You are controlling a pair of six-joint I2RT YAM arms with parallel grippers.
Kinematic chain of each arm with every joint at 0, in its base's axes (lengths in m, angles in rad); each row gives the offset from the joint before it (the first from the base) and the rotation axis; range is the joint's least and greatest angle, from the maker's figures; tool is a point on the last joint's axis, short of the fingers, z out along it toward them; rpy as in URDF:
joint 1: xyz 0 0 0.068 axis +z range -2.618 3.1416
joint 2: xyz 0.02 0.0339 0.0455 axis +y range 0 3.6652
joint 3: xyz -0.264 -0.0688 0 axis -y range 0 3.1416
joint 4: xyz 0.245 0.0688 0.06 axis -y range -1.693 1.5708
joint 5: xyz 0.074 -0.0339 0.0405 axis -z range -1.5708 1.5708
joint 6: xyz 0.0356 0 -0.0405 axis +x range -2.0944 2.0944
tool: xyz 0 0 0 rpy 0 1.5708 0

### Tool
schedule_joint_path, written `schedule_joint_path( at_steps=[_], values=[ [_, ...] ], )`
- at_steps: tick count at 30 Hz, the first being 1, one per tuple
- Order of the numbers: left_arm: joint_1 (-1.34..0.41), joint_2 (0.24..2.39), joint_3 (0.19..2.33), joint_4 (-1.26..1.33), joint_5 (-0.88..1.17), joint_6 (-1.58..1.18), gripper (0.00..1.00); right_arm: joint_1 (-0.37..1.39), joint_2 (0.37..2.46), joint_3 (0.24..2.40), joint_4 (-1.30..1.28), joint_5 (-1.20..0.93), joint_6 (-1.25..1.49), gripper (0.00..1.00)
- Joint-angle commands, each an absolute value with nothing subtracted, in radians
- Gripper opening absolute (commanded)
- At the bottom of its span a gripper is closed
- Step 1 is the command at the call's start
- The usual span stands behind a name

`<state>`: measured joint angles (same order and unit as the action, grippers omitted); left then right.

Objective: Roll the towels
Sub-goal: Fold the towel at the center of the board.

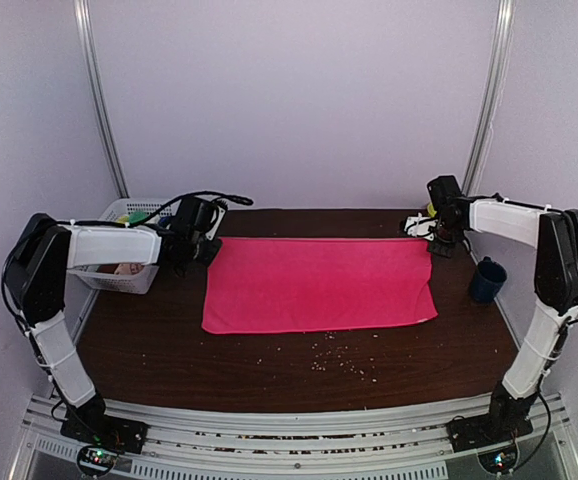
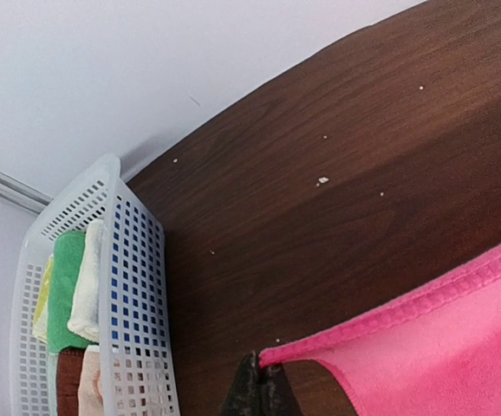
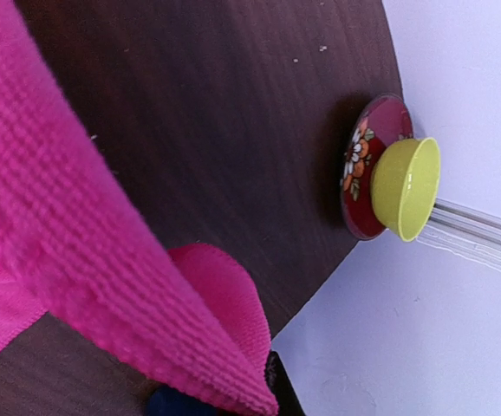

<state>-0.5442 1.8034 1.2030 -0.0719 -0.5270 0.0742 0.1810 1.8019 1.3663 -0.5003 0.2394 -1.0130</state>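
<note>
Your left gripper (image 2: 261, 383) is clamped on the pink towel (image 1: 319, 285) at its far corner nearest the white basket (image 1: 119, 282). Your right gripper (image 1: 439, 243) pinches the far corner farthest from that basket. The towel lies spread flat just beside the basket.

No legible txt, labels or nos. anywhere.

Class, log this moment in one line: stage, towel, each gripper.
stage: not yet rolled; pink towel: spread open; left gripper: shut on its corner; right gripper: shut on its corner
</note>
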Motion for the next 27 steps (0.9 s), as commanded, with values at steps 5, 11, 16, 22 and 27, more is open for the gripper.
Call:
schedule_joint_path(
  at_steps=[5,11,16,22,27],
  values=[
    [-0.534,1.651,1.034,0.094,-0.509,0.008,0.00,0.180,1.693,1.243,-0.475,0.184,-1.002,0.00],
    [-0.535,1.689,1.075,0.096,-0.615,0.006,0.00,0.190,1.763,1.362,-0.353,0.256,-0.903,0.00],
    [-0.534,1.766,1.148,0.086,-0.667,0.046,0.00,0.194,1.876,1.490,-0.368,0.270,-0.879,0.00],
    [-0.535,1.848,1.212,0.087,-0.694,0.079,0.00,0.196,1.947,1.530,-0.394,0.295,-0.900,0.00],
    [-0.534,1.857,1.227,0.093,-0.713,0.089,0.00,0.203,2.012,1.583,-0.480,0.314,-0.932,0.00]
  ],
)
